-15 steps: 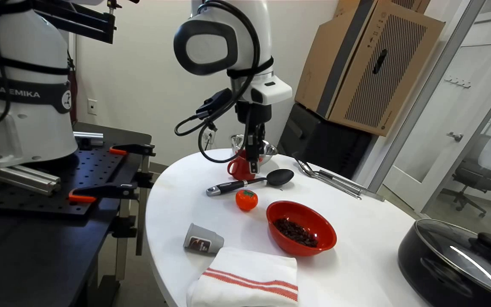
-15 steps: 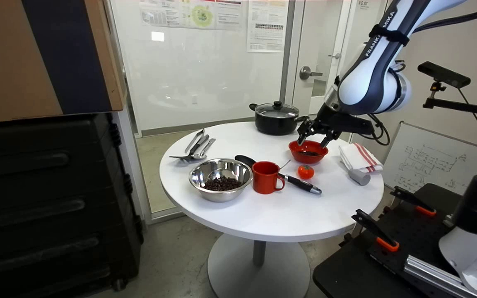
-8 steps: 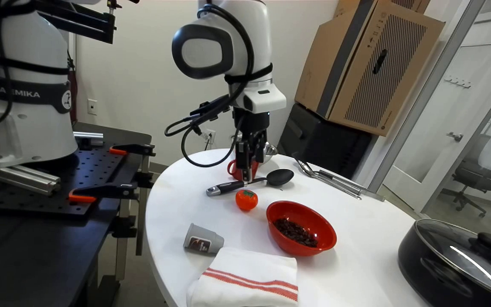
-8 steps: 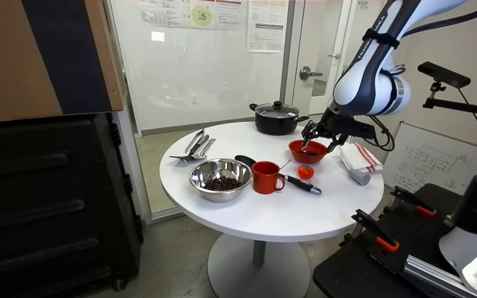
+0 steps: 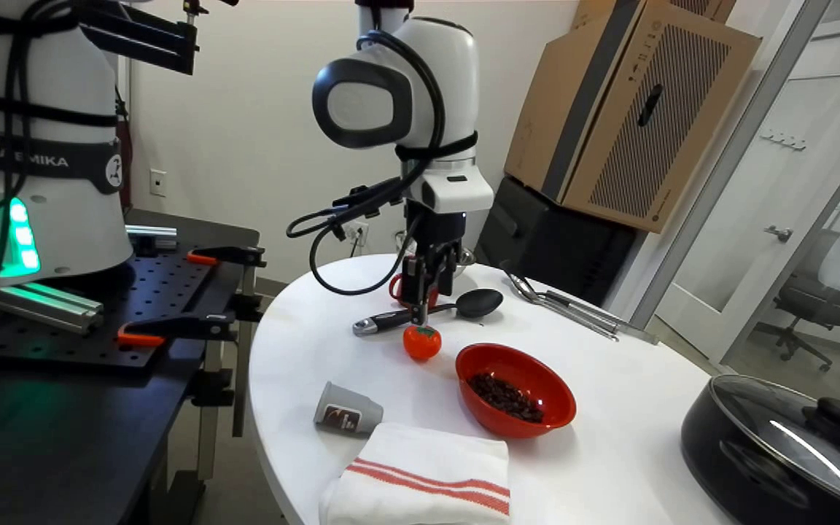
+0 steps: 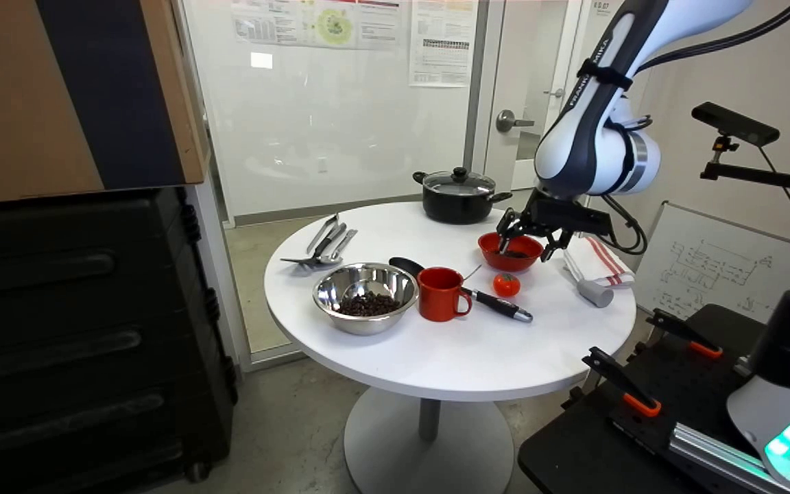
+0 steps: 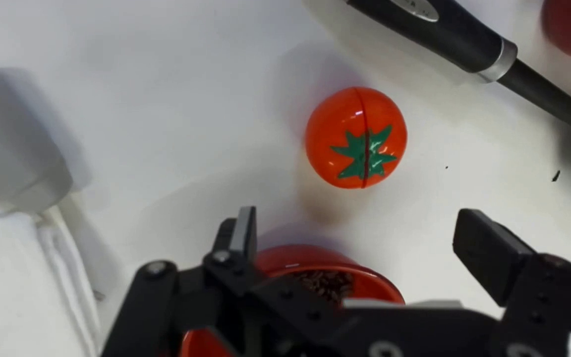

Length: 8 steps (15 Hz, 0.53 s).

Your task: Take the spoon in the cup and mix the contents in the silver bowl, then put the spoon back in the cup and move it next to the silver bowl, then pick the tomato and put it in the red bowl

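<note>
My gripper [image 7: 357, 218] is open and empty above the table. In an exterior view its fingertips [image 5: 420, 315] show just above and behind the tomato [image 5: 421, 345]. In the wrist view the tomato [image 7: 332, 124] lies ahead of the fingertips, untouched. The red bowl [image 6: 509, 265], holding dark beans, stands beside the tomato and partly under the gripper in the wrist view [image 7: 293, 258]. The red cup [image 6: 436, 305] stands upright beside the silver bowl [image 6: 362, 324], which also holds dark beans. A thin metal piece [image 6: 472, 272] juts out by the cup's rim; whether it is the spoon I cannot tell.
A black serving spoon [image 6: 501, 304] lies between cup and tomato. A grey cup [image 5: 347, 410] lies on its side near a folded towel [image 5: 420, 474]. A black lidded pot [image 6: 457, 206] and metal utensils [image 6: 330, 243] stand toward the table's edge [image 6: 436, 391].
My gripper has come down, closer to the tomato in an exterior view. It stays open. The light on the robot's base has turned green. The objects on the table have not moved.
</note>
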Each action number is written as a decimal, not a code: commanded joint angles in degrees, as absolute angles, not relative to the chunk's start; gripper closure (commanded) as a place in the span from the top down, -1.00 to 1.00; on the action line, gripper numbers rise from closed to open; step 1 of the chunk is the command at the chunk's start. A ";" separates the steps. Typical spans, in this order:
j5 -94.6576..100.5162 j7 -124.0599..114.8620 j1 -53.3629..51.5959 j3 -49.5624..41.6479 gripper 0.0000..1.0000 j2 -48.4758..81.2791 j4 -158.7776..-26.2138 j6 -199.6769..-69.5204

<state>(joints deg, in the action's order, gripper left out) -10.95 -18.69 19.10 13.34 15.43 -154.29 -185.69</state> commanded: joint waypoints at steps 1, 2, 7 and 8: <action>-13.95 -20.19 14.48 11.05 1.00 20.78 -149.68 -185.77; -14.51 -20.36 13.20 10.32 1.00 21.67 -148.91 -185.72; -17.04 -21.68 5.53 4.33 1.00 25.44 -145.78 -184.91; -17.52 -22.05 3.90 2.97 1.00 25.96 -145.43 -184.73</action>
